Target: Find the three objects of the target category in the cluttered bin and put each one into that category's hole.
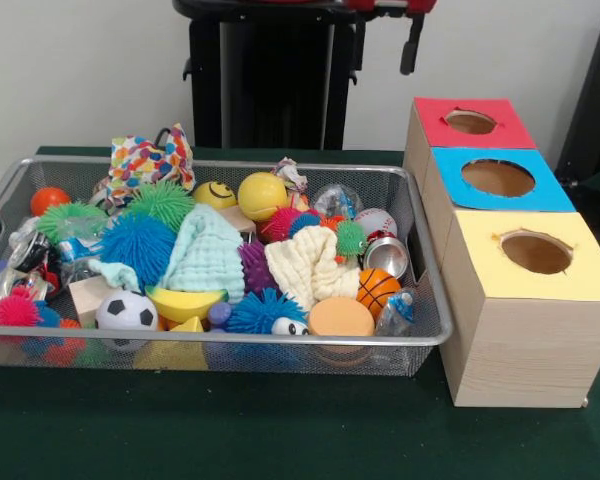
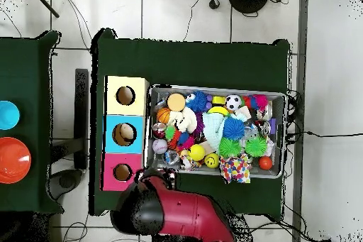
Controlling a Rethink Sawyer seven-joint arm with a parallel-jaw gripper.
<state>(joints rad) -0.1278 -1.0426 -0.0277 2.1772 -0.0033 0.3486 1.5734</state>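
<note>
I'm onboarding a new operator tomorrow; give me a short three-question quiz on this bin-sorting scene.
1. True or false: the yellow box stands nearest the front camera.
2. Which ball lies at the bin's front edge, beside the yellow banana? A) soccer ball B) baseball C) smiley ball
3. Fill in: between the red box and the yellow one stands the ____ box.

Key: 1 true; 2 A; 3 blue.
</note>
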